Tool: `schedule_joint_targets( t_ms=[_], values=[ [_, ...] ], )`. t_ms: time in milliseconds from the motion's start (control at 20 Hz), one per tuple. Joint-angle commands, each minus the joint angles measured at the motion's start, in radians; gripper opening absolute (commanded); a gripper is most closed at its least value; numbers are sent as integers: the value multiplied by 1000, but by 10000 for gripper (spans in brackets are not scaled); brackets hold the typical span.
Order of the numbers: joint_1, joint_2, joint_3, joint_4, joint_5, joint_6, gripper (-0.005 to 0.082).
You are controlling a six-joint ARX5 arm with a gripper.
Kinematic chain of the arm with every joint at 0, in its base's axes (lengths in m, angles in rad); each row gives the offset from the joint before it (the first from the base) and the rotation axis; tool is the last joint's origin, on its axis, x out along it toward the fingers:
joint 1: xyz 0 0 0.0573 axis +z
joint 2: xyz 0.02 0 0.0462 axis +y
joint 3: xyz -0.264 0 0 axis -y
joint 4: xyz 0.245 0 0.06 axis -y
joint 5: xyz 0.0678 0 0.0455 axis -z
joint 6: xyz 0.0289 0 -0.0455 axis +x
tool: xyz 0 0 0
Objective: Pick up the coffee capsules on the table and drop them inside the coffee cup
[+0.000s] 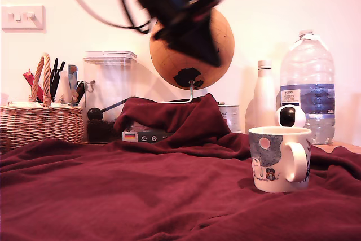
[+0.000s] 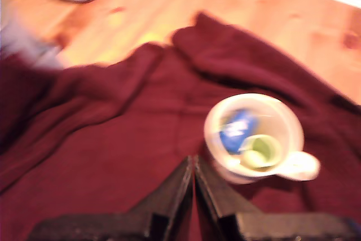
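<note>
Exterior view: the gripper (image 1: 200, 38) is seen high above the table (image 1: 113, 196), motion-blurred, in front of a cork globe (image 1: 223, 55); its finger state cannot be told here. The coffee cup (image 1: 279, 159) is stood upright on the red blanket at the exterior view's right, handle turned toward the right. Behind it a small ball-shaped camera (image 1: 290, 117), a white bottle (image 1: 263, 103) and a large water bottle (image 1: 307, 88) are lined up. A wicker basket (image 1: 42, 122) with utensils is placed at the exterior view's left, a clear container (image 1: 110, 88) just beside it. No capsules are made out on the blanket in this view. Wrist view: the gripper (image 2: 193, 165) is shown clenched, fingers pressed together with nothing between them, above the blanket and just beside the coffee cup (image 2: 256, 136). Inside the cup two coffee capsules are seen, a blue one (image 2: 237, 129) and a pale green one (image 2: 262, 149), touching. Bare wood of the table (image 2: 254, 21) is exposed beyond the blanket. The picture is blurred.
</note>
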State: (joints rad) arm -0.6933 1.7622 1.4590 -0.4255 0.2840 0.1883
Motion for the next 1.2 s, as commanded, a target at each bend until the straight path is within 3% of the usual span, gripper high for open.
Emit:
schedule_joint_targets(
  t_ms=[0, 550, 850, 1150],
  values=[
    [25, -29, -23, 5, 16, 6, -19],
    [229, -219, -323, 155, 26, -9, -19],
    [394, -357, -525, 282, 34, -83, -19],
    [528, -473, -702, 393, 23, -128, -19]
  ],
)
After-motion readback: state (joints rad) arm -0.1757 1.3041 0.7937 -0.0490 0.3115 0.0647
